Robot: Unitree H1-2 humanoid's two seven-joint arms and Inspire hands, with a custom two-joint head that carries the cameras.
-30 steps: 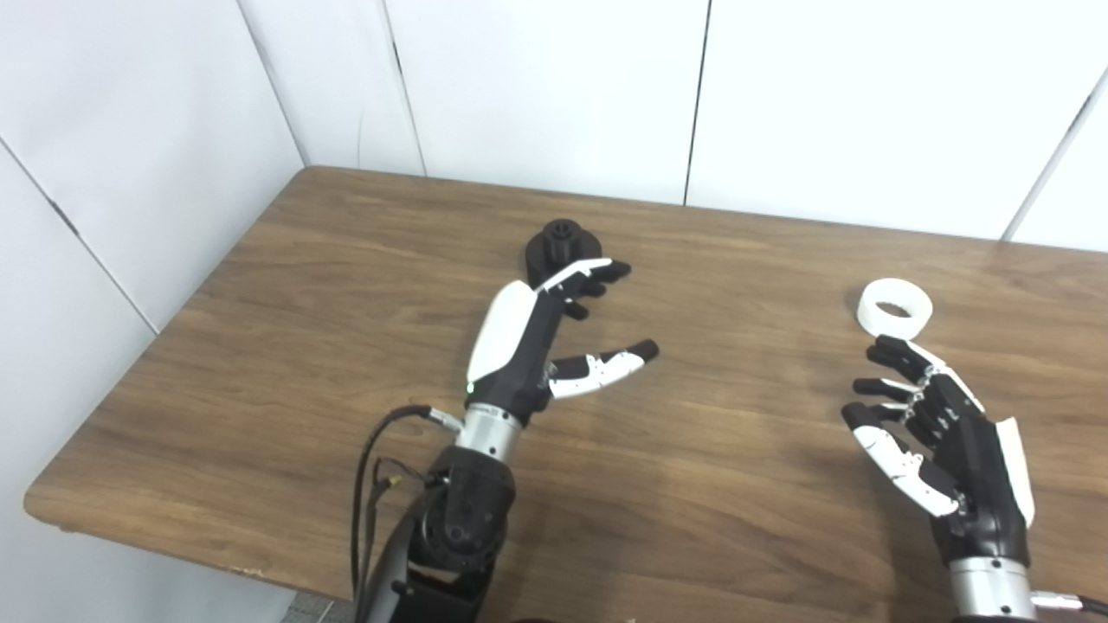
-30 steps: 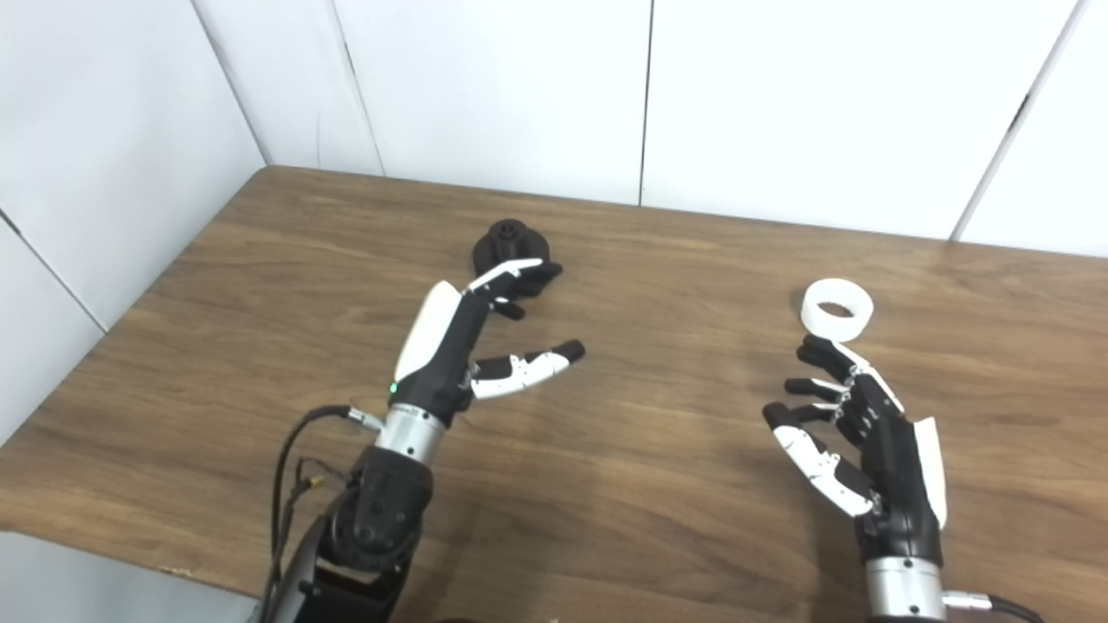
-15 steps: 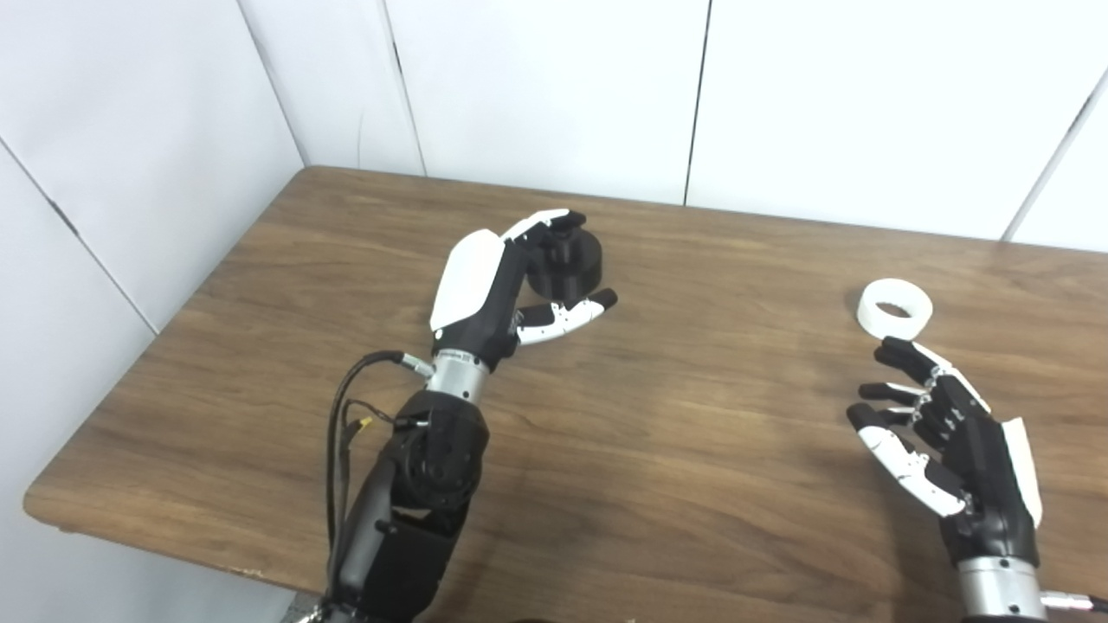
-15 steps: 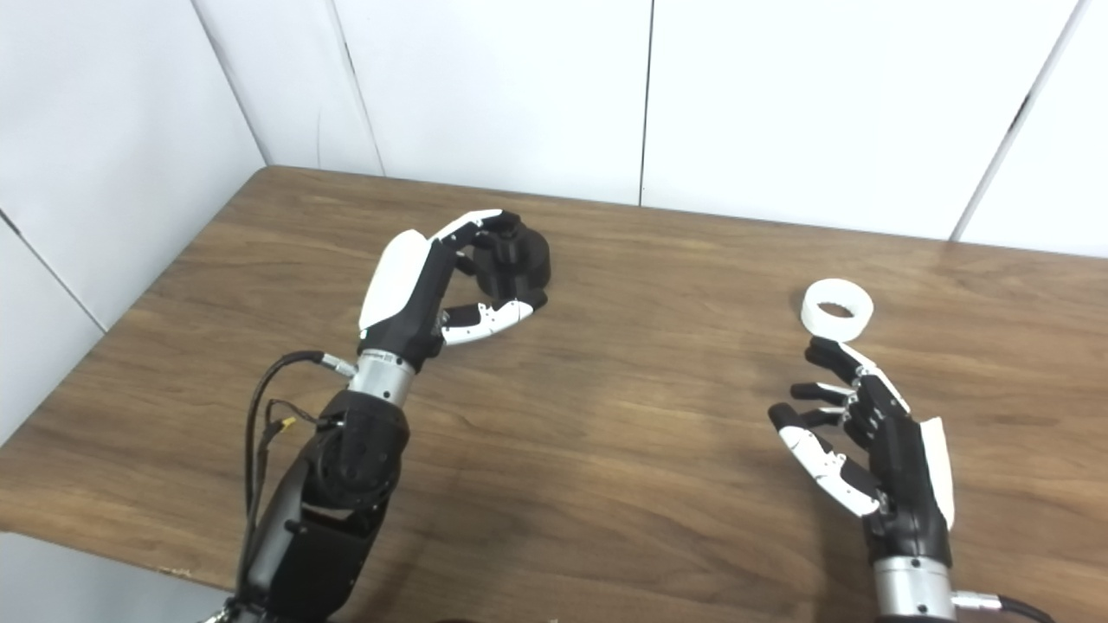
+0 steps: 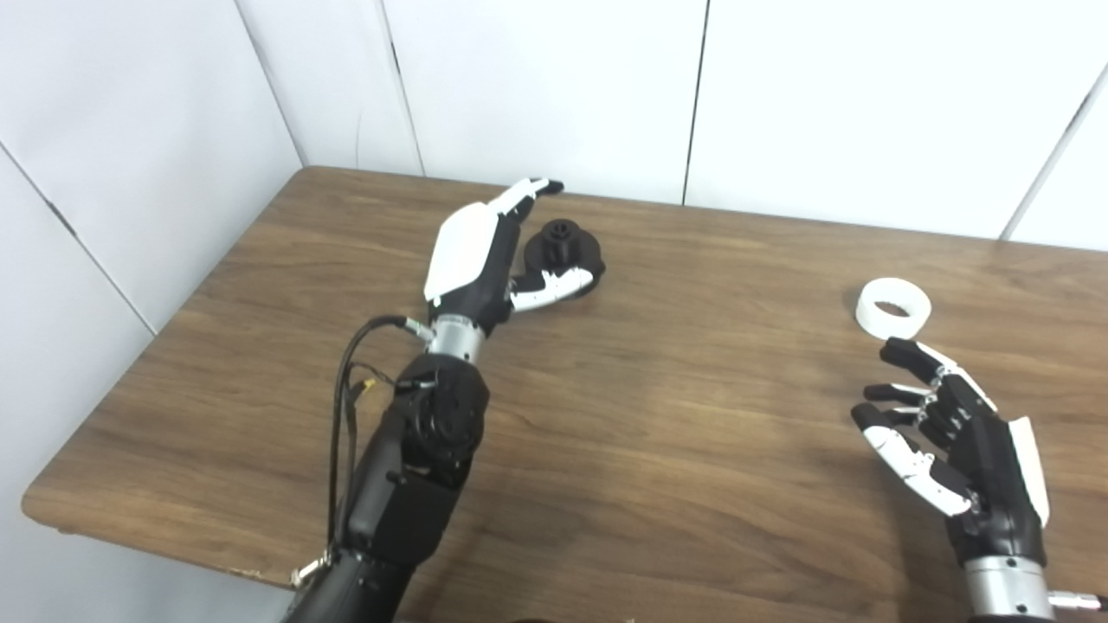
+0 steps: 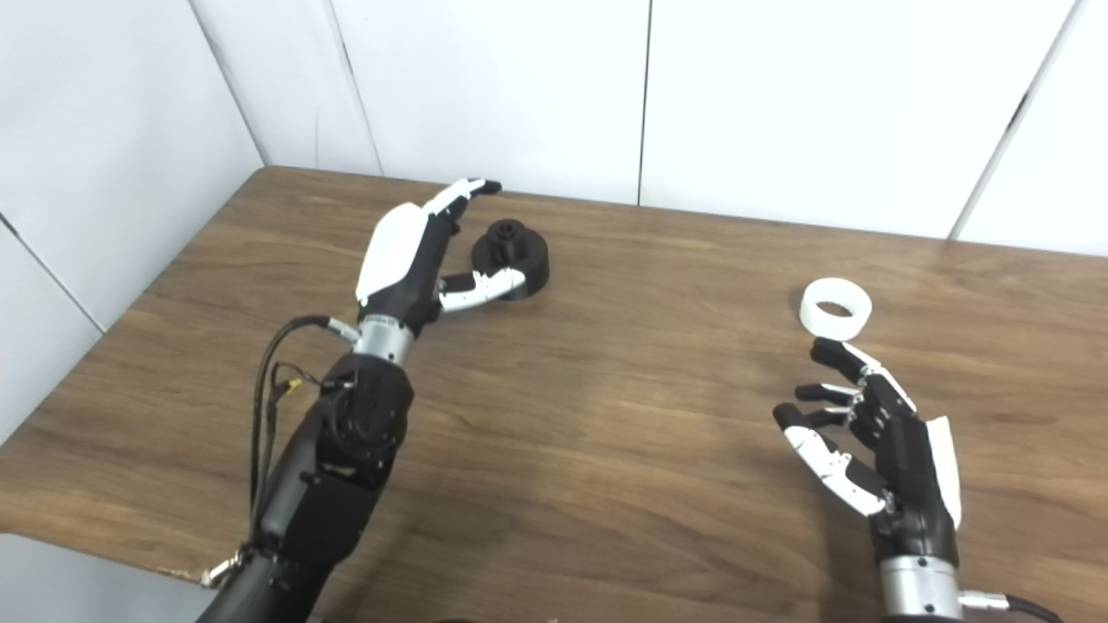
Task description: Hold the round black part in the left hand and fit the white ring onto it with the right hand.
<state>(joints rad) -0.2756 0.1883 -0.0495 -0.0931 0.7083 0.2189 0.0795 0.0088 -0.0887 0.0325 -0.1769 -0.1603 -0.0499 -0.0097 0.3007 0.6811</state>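
The round black part [image 5: 564, 250] stands upright on the wooden table [image 5: 606, 433], near the far edge and toward the left corner, a small hub sticking up from its wider base. The left hand [image 5: 485, 260] sits just left of the black part, fingers spread and holding nothing: the fingers point up past it toward the wall while the thumb reaches along its near side, seemingly touching the base. Half a second ago those fingers curled over the top of the part; now they have opened and the hand has slid forward. That reads as a grasp being reset, not completed, so the part is still unheld and the hand needs to close again.

Well to the right of the black part, the white ring [image 5: 894, 308] lies flat on the table. Just nearer than it, the right hand [image 5: 952, 433] hovers palm-inward with fingers loosely apart and empty, fingertips close to the ring but not touching; it has barely moved. Nothing lies between part and ring, only bare wood, so no obstacle stands in the way.
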